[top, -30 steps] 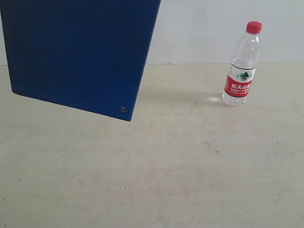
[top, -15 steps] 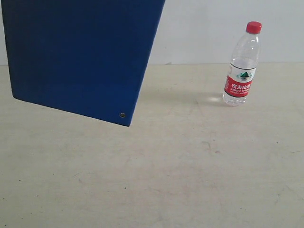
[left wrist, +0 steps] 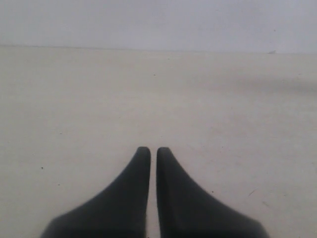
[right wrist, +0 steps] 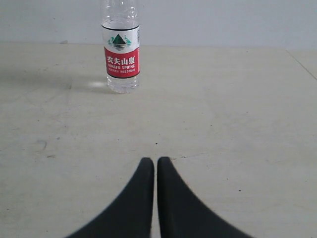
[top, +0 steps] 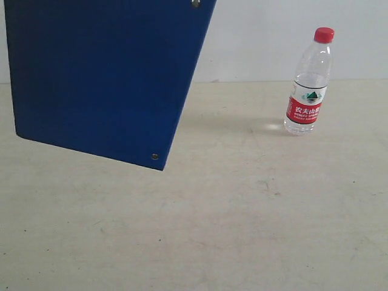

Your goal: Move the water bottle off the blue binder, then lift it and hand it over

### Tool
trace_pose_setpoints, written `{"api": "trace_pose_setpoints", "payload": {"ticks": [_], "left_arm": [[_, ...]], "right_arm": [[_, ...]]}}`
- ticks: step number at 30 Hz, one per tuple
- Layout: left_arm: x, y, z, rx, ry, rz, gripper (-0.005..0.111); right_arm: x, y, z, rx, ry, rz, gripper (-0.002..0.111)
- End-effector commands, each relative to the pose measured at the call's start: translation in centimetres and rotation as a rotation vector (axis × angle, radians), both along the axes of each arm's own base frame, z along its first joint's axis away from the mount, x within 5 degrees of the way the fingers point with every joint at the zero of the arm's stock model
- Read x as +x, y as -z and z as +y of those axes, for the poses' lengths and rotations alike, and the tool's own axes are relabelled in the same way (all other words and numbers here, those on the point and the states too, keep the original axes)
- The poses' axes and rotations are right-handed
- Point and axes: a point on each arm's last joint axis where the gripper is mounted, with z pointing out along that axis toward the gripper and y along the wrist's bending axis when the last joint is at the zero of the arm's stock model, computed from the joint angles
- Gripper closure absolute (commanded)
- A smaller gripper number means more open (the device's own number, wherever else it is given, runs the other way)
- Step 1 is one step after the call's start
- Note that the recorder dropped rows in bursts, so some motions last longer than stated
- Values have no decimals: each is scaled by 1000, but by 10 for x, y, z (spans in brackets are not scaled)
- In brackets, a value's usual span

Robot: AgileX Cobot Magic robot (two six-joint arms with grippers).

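Note:
The water bottle [top: 309, 85] stands upright on the table at the far right, red cap on top, apart from the binder. In the right wrist view the water bottle [right wrist: 120, 47] stands ahead of my right gripper [right wrist: 156, 159], which is shut on nothing, well short of it. The blue binder [top: 103, 73] fills the upper left of the exterior view, raised off the table and tilted, with a silver rivet at its lower corner; what holds it is out of view. My left gripper [left wrist: 153, 148] is shut and empty over bare table. Neither gripper shows in the exterior view.
The beige table [top: 242, 212] is scuffed and carries only the bottle. A white wall [top: 260, 36] runs along its far edge. The binder throws a faint shadow on the table towards the bottle.
The blue binder has sunk lower in the exterior view; its corner rivet dropped and a second rivet now shows at the top edge. The bottle has not moved.

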Motion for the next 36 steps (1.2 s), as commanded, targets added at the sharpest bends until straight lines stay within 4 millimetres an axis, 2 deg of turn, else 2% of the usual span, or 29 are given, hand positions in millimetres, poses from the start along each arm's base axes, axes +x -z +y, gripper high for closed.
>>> {"api": "trace_pose_setpoints", "payload": {"ticks": [1,9,36], "left_arm": [[0,1,-1,-6,9,-3,102],[0,1,-1,-6,9,-3,102],[0,1,-1,-6,9,-3,102]], "right_arm": [[1,-2,0,-10,-8,-14,108],[-3,-6,0,-13,-7,-83,108],[-3,-6,0,-13,-7,-83,108]]}}
